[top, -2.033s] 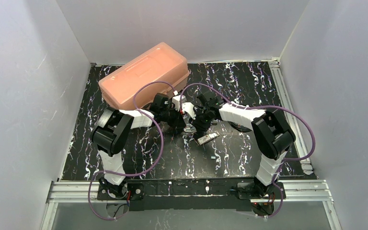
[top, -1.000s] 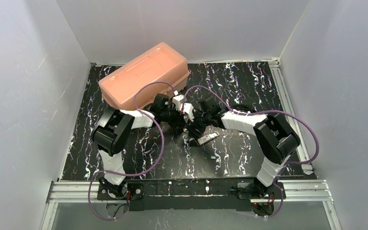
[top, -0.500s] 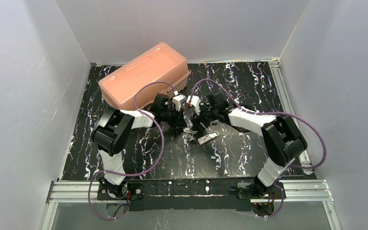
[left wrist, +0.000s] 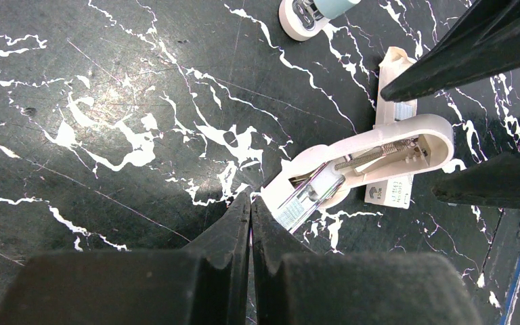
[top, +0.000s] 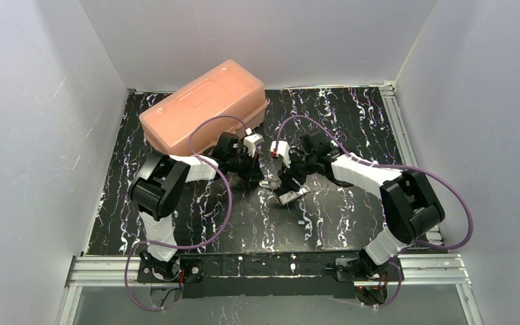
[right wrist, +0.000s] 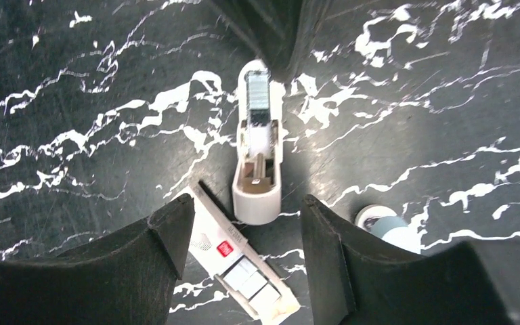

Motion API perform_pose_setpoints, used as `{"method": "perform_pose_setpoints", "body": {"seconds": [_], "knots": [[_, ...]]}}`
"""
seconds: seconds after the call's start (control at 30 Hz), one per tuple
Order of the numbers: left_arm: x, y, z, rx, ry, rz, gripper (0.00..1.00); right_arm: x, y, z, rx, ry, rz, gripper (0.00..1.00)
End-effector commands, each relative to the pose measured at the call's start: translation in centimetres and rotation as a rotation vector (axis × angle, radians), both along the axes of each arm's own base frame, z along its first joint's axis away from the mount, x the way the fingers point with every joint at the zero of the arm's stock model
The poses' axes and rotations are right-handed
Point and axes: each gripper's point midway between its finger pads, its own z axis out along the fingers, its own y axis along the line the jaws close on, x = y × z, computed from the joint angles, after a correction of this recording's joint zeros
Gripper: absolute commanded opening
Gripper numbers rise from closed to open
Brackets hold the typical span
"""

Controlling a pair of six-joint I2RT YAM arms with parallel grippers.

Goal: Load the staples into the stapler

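Found stapler open on worktop, long axis running straight out from right hand, spread apart over near end; far end just beside left hand, pressed together, empty.

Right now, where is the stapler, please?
In the right wrist view the stapler lies mid-table between the open right gripper and the shut left gripper, a white box beside it.

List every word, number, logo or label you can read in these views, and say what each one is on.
None of the text can be read.
White box: a red logo square with small print beside it, too small to read.
Stapler: what looks like a small printed sticker at one end, too blurred to read.
Pink case: no lettering can be made out.
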Motion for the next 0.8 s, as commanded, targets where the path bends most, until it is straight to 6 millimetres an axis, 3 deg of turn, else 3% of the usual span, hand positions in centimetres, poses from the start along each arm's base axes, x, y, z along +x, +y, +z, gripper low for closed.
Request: {"method": "perform_pose_setpoints", "body": {"seconds": [0.0,0.13,0.4,0.77], "knots": [[-3.1,0.7,-2.2,0.059,0.107,-0.036,0.0,-1.1,-0.6,-0.4,-0.011,0.017,0.031,0.66],[-3.1,0.7,-2.3,0.057,0.114,-0.036,0.0,-0.7,-0.6,-0.9,-0.019,0.019,0.016,0.62],[-3.2,0.7,-2.5,0.057,0.121,-0.037,0.0,0.0,0.5,-0.7,0.007,0.046,0.023,0.33],[-3.5,0.7,-2.8,0.058,0.14,-0.032,0.0,0.4,2.9,-0.1,0.067,0.061,0.025,0.28]]}}
